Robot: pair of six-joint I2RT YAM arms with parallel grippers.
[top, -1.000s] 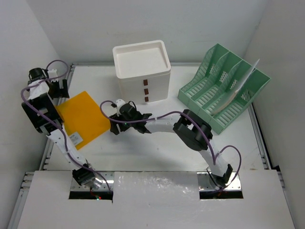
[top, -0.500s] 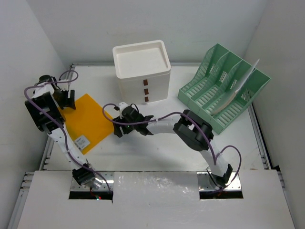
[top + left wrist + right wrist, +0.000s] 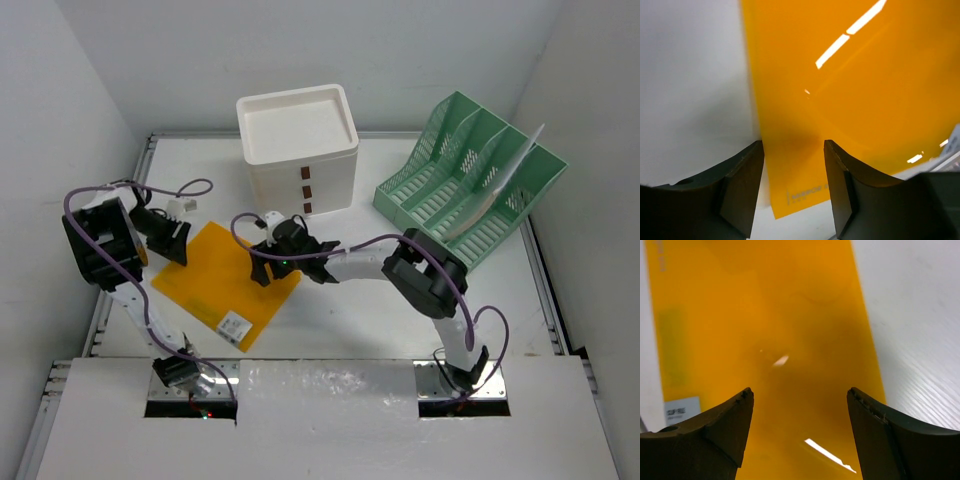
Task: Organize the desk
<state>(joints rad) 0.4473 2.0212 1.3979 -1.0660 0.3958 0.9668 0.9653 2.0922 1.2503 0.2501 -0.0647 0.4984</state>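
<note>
Desk (image 3: 350,330): large flat white rectangular tabletop with thin metal rails along its edges. It filled the top view from the arm bases to the back wall and carried every item listed below.
Folder: flat glossy orange plastic folder (image 3: 215,290) lay on the left-centre part of the desk, turned at an angle to the rails. A small white label (image 3: 236,326) sat near its nearest corner.
Left gripper (image 3: 172,243): sat low at the far-left corner of the folder.
Left jaws: stood apart with a clear gap. In the left wrist view one folder edge ran down between the two dark fingers (image 3: 740,185), with white desk on one side and orange on the other. Contact with the folder could not be told.
Right gripper (image 3: 268,268): sat over the far-right edge of the folder.
Right jaws: stood wide apart, nothing clamped. The folder surface showed in the gap between the dark fingers (image 3: 875,430).
Drawer box: white three-drawer box (image 3: 300,150) with dark pulls stood at the far centre, apart from the folder.
File rack: green mesh file rack (image 3: 450,190) with slanted compartments stood at the far right. White sheets (image 3: 500,195) leaned in one compartment.
</note>
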